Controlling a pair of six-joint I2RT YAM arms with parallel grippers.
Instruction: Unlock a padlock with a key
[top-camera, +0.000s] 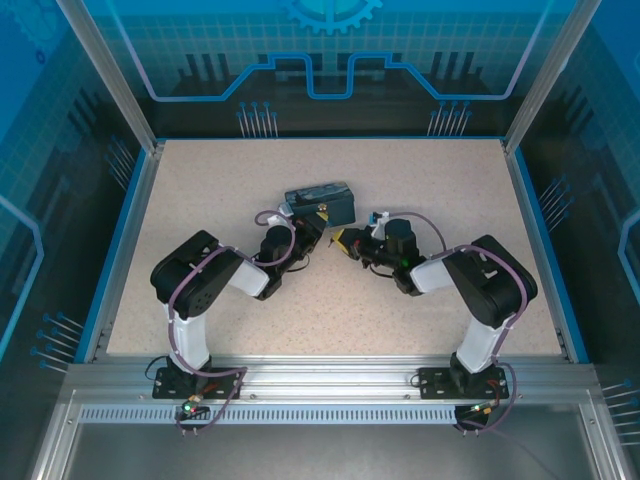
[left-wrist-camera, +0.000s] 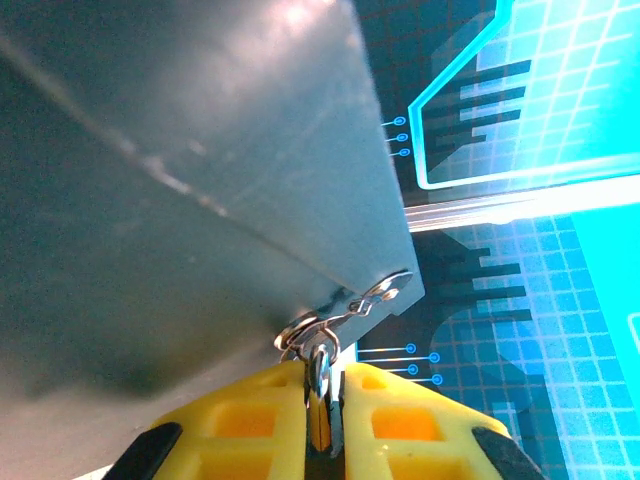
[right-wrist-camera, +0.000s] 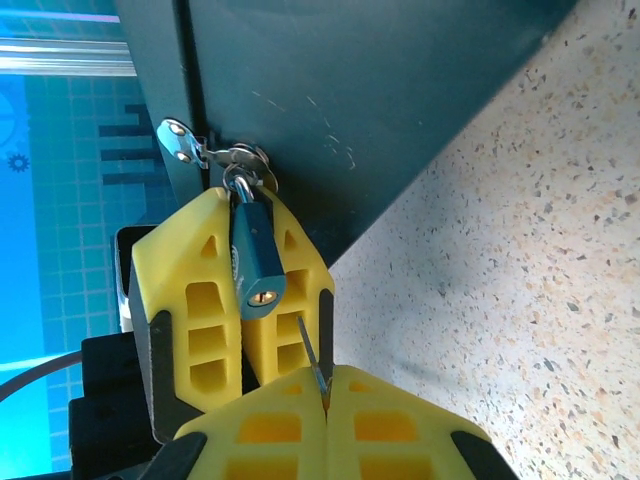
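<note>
Two arms (top-camera: 210, 275) (top-camera: 485, 285) bent toward tin (top-camera: 320, 202); left gripper (left-wrist-camera: 322, 395) clamps padlock (right-wrist-camera: 255, 265), keyhole facing away from tin; right gripper (right-wrist-camera: 325, 402) pinches key (right-wrist-camera: 315, 358), tip toward tin.

Teal padlock (right-wrist-camera: 255, 262), its silvery shackle threaded through a metal hasp (right-wrist-camera: 205, 152), sits clamped upright in the left pincer (right-wrist-camera: 250, 215), keyhole outward; the thin dark key (right-wrist-camera: 314, 362) protrudes from the closed right pincer (right-wrist-camera: 327, 390), its tip just beside the keyhole.

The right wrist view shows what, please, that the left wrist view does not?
Only right wrist: the teal face and keyhole of the tiny padlock, the thin dark metal key in the right gripper, jaws shut, speckled tabletop. Only left wrist: a broad grey creased face of the tin. Both: the silvery hasp, the thin shackle through it, the left gripper, yellow jaws clamping the padlock.
</note>
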